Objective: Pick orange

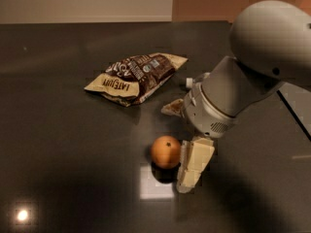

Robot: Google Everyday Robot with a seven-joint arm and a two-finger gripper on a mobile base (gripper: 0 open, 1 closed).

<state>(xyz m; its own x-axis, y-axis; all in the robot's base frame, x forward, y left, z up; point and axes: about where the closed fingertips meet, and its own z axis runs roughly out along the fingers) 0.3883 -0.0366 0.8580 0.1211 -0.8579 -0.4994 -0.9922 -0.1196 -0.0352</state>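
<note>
- Down low on the dark surface [63, 144], right of centre, the hand [177, 147] hangs from the end of the big grey arm [228, 93].
- Its jaws stand wide: one cream finger [195, 162] reaches down to the surface in front, and the other, tan-looking finger [172, 108] shows further back, near the chip bag's corner.
- Nothing is held between them.
- The orange [165, 151] sits on the surface just left of the cream finger, its dark stem dot turned up towards the camera.
- Whether that finger touches the fruit's right side or merely stands beside it, I cannot tell; no gap shows.
- The far finger is clearly apart from the orange, behind it.
- A brown and cream chip bag [135, 76] lies flat behind and to the left of the orange, well apart from it, its lettering upside down from this view.
- A pale square reflection [156, 184] lies on the glossy surface directly in front of the orange, and a small bright spot of light [22, 215] glints in the near left corner.
</note>
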